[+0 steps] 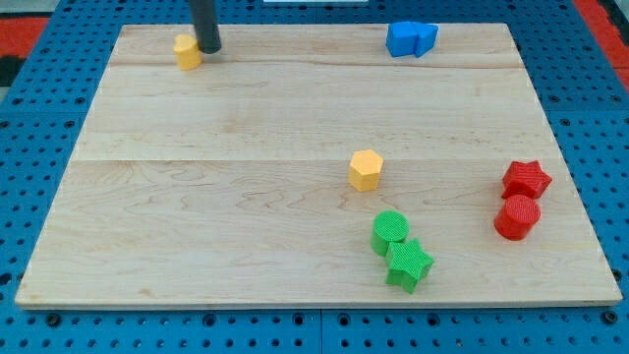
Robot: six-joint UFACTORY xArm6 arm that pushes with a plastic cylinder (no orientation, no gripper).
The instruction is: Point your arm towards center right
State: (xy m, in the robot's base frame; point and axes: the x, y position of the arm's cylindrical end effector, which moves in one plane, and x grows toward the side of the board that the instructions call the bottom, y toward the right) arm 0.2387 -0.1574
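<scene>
The dark rod stands upright, long axis vertical, its tip (209,48) at the counter's (246,128) eleven o'clock corner, touching or just beside a small yellow block (187,51). There is no hand to read, only the rod. To do this well, I judge it should sweep toward three o'clock, passing between the blue block (411,38) and yellow hexagon (365,169), stopping before the red star (526,179)

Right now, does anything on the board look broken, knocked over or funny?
Nothing stands out. All blocks sit flat on the wooden board, none damaged. My tip rests beside the small yellow block near the view's top left.
</scene>
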